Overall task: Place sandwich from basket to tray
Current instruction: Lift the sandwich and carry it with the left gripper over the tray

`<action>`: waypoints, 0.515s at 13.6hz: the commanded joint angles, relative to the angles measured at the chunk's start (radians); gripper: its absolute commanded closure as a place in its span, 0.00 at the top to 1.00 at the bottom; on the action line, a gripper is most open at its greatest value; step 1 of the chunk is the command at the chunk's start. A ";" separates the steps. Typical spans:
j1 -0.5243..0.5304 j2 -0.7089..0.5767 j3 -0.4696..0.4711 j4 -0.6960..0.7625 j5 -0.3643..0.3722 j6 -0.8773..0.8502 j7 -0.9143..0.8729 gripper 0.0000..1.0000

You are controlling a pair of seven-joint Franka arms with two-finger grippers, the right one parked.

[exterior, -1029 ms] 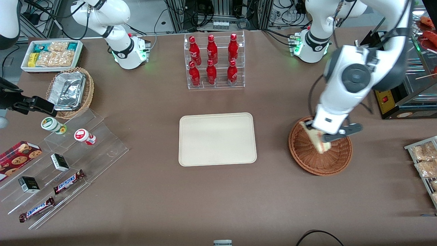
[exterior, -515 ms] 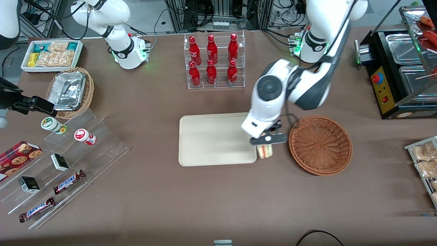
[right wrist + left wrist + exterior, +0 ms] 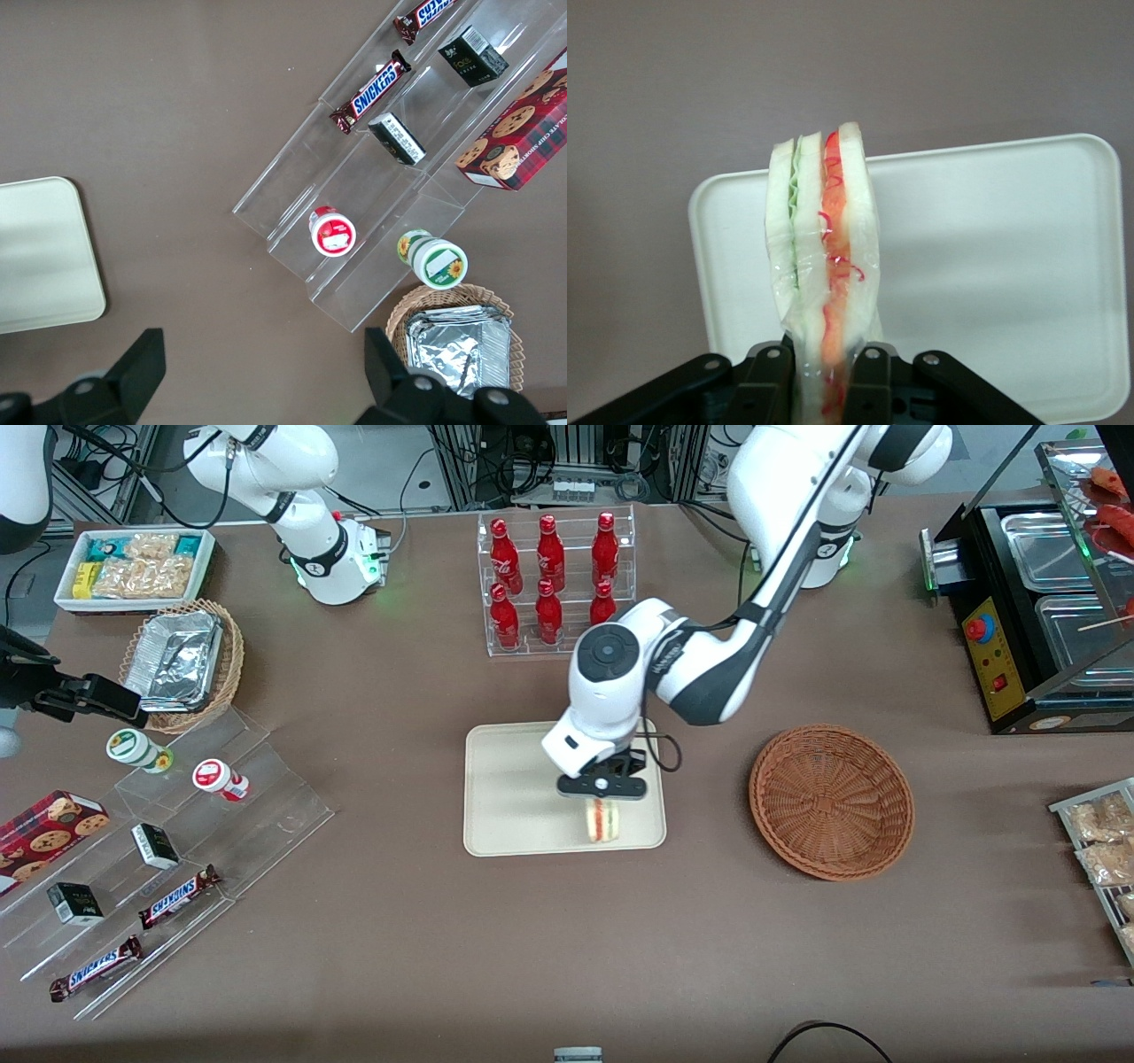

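Pincer (image 3: 602, 797) of left arm clamped narrow on triangular pale-bread sandwich (image 3: 603, 820) (image 3: 824, 283), hanging above cream rectangular tray (image 3: 523, 797) (image 3: 992, 266); round reddish-brown wicker basket (image 3: 831, 802) sits beside the tray on bench.

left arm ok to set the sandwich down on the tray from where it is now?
Probably yes. The gripper, shut on the sandwich, hangs above the tray, over roughly its middle. The wrist view shows bare tray beneath the sandwich, with nothing in the way.
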 commanded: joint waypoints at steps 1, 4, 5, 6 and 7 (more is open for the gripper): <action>-0.035 0.059 0.013 0.060 0.005 0.020 -0.008 0.00; -0.066 0.130 0.013 0.104 0.005 0.021 -0.047 0.00; -0.078 0.151 0.013 0.120 0.005 0.021 -0.064 0.00; -0.083 0.164 0.013 0.126 0.005 0.021 -0.066 0.00; -0.084 0.171 0.013 0.125 0.005 0.021 -0.066 0.00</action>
